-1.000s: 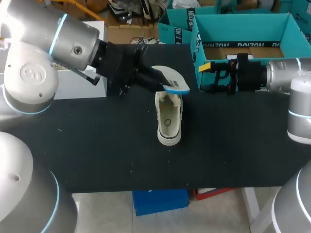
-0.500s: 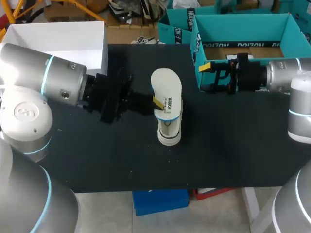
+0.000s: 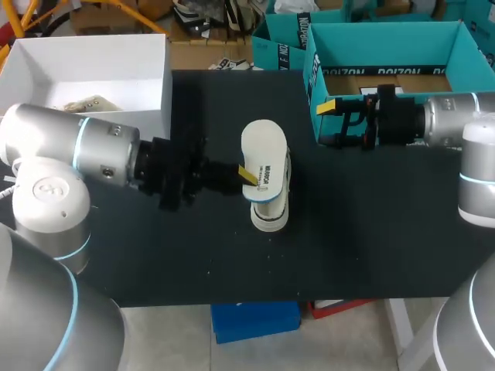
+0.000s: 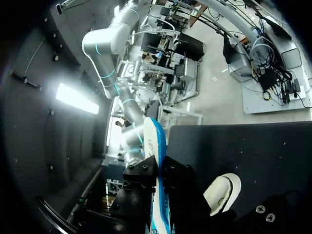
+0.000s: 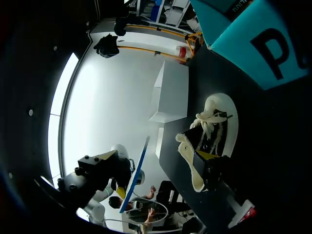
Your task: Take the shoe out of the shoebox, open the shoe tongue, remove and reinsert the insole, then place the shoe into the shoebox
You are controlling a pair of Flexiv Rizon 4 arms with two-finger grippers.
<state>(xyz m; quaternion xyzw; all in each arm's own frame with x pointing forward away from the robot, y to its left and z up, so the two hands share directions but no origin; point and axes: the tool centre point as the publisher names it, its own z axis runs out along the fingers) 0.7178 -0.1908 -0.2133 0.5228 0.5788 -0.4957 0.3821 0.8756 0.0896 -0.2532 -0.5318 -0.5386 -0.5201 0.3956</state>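
The left hand [image 3: 247, 175] pinches the white insole [image 3: 264, 148] by its edge, holding it above the white sneaker [image 3: 270, 212] at mid table [image 3: 371, 232]. The right hand [image 3: 331, 124] hangs spread and empty beside the teal shoebox [image 3: 464, 48] at far right.

Swings the left arm [image 3: 100, 151] back toward the near left, off the white box [image 3: 93, 69], baring its inside. Turns the insole [image 3: 264, 154] in the left gripper [image 3: 246, 175] from a tilted hold beyond the shoe [image 3: 270, 210] to flat, printed face up. Carries it nearer and lower over the shoe, covering the opening and laces. Leaves only the heel showing.
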